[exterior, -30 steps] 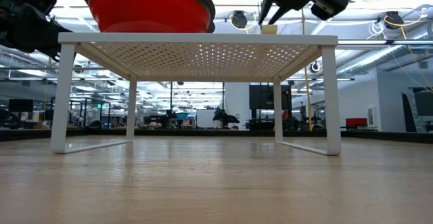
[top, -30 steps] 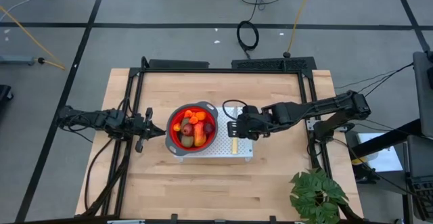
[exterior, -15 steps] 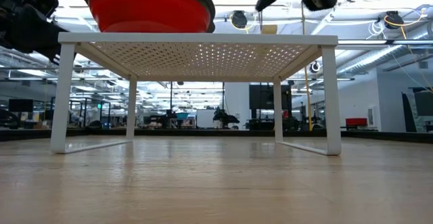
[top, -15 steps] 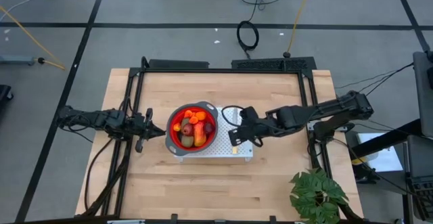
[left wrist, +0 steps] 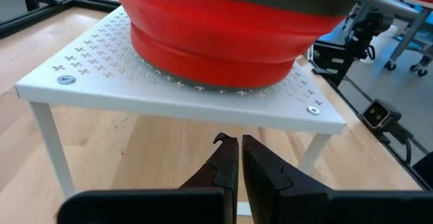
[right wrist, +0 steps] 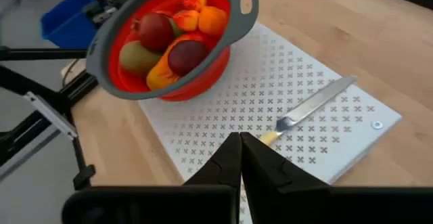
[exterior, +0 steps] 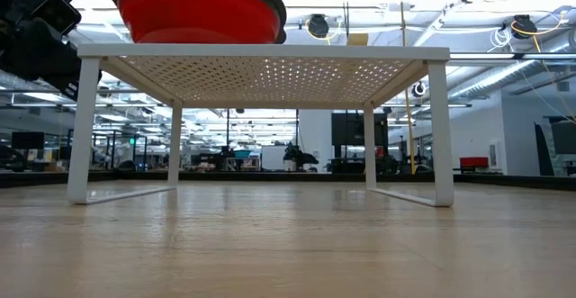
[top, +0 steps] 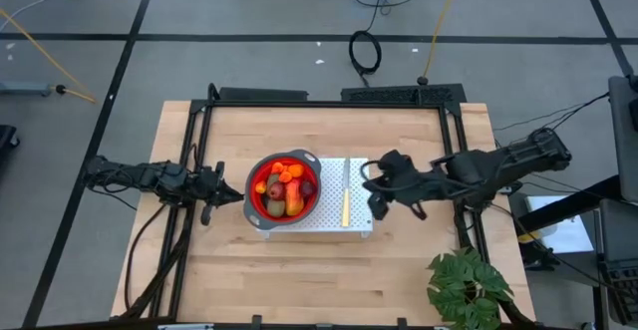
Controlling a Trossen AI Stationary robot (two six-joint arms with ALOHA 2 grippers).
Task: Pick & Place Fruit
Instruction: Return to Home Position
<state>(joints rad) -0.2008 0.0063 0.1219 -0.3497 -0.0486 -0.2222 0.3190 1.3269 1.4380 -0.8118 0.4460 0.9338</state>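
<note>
Cannot count the tiny orange bits among the fruit (top: 282,190) from above. Cannot see fruit in the low or left wrist views: walled off by the red strainer bowl (exterior: 200,14), itself cropped at the top. Only glimpse the knife (exterior: 358,38) handle's end over the shelf (exterior: 261,52) edge there.

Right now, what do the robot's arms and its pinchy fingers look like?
The left arm and right arm are both dark, almost black, built from slim jointed segments, with thin black cables trailing beside them. The left gripper and right gripper each have two narrow dark fingers tapering to points. No markings show on them.
</note>
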